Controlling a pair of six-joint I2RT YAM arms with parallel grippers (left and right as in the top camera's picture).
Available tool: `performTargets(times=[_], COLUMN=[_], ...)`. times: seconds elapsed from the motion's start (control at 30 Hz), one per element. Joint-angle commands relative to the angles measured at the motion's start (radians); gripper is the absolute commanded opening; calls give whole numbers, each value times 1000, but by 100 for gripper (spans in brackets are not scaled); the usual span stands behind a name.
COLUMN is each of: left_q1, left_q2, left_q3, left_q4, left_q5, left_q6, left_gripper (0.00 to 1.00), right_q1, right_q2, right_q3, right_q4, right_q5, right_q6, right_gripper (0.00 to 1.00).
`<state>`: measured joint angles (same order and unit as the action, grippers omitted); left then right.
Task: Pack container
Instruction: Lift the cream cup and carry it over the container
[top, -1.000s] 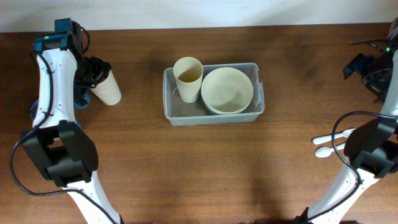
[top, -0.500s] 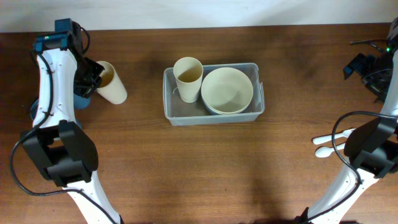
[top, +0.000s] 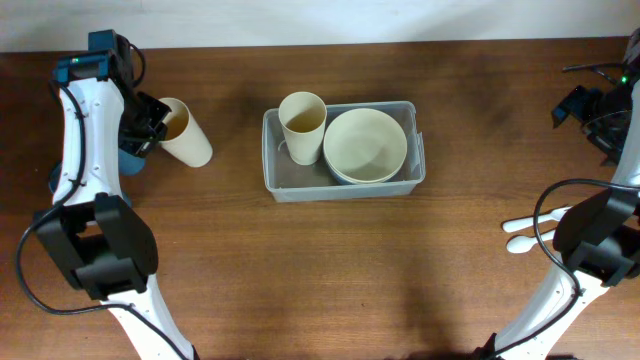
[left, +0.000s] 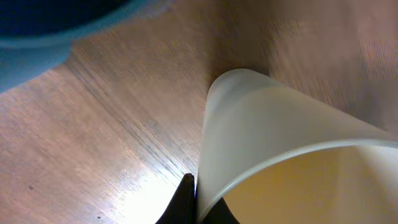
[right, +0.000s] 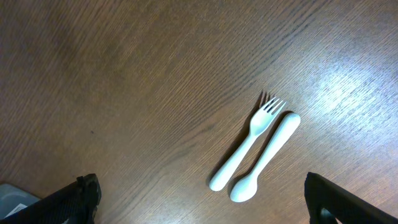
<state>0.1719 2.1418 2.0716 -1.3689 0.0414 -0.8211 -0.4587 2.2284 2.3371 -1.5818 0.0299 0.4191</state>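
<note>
Container (top: 343, 192) of opaque grey plastic sits on a brown wooden table (top: 300, 280), a little behind the table's middle in the overhead view. It is a low rectangular bin with rounded corners and a raised rim all round, its long side running left to right. The wall and floor are grey, and no wood shows through. Two cream things stand in it. A tall cup (top: 302, 125) is upright in the left end, mouth up. A round bowl (top: 365, 143) fills the right end, touching or nearly touching the cup.

Well to the left of the container, a tilted cup (top: 186, 133) of the same cream colour leans with its mouth toward the left gripper (top: 148, 120). That claw is closed, and the left wrist view shows its dark fingertips pinching the cup's rim. A blue object (top: 130, 160), mostly hidden by the arm, lies just beside it.

At the far right, the right gripper (right: 199, 202) is spread wide and holds nothing. Below it on the wood lie a white fork (right: 249, 140) and a white spoon (right: 267, 155), side by side and not quite touching.
</note>
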Motion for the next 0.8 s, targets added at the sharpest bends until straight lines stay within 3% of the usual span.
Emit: performTargets(times=[0.0,0.37,0.77], left_q1=[6,-33,-275], left_q2=[-8,-158,-377], left_q3=[79,214,224], left_q4=[0,3,38], left_q5=[49,49,49], left_q6=[97,278,516], left_gripper=[2,1,1], right_q1=[-6,-6,-6], right_q2=[-11,-11,-11], right_q3=[-4,-4,-4], right_q4=[1,1,1], right_q5=[16,16,16], right_q6=[8,8,8], right_gripper=[99,99,99])
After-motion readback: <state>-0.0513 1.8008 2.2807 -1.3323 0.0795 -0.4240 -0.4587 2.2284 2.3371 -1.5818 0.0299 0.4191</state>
